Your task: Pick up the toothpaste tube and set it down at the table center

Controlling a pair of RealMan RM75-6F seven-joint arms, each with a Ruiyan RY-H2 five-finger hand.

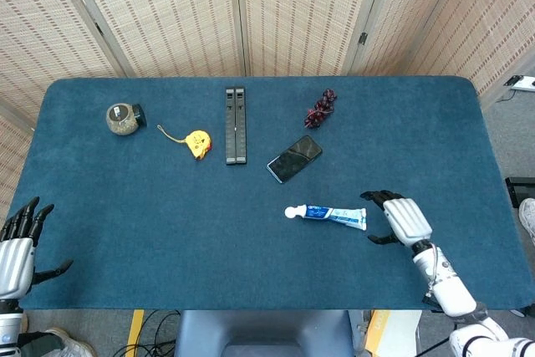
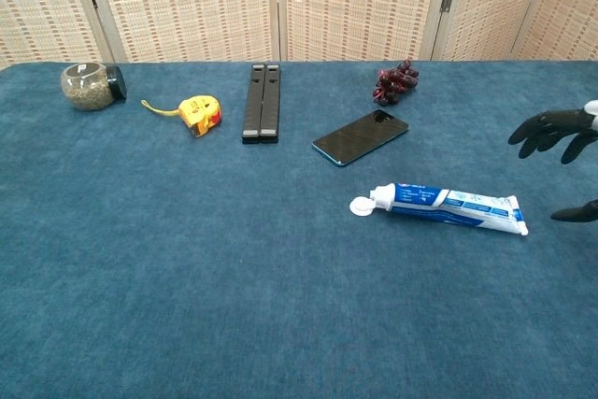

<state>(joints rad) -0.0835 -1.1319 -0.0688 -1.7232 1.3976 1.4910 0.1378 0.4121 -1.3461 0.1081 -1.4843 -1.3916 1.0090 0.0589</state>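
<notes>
A white and blue toothpaste tube lies flat on the blue table, right of the middle, its cap pointing left. My right hand hovers just right of the tube's flat end, fingers spread and curved, holding nothing and not touching the tube. At the table's near left corner my left hand hovers with fingers apart and empty; the chest view does not show it.
Behind the tube lie a black phone, a dark red grape bunch, a black folded bar, a yellow tape measure and a jar lying on its side. The table's blue cloth spreads left of the tube.
</notes>
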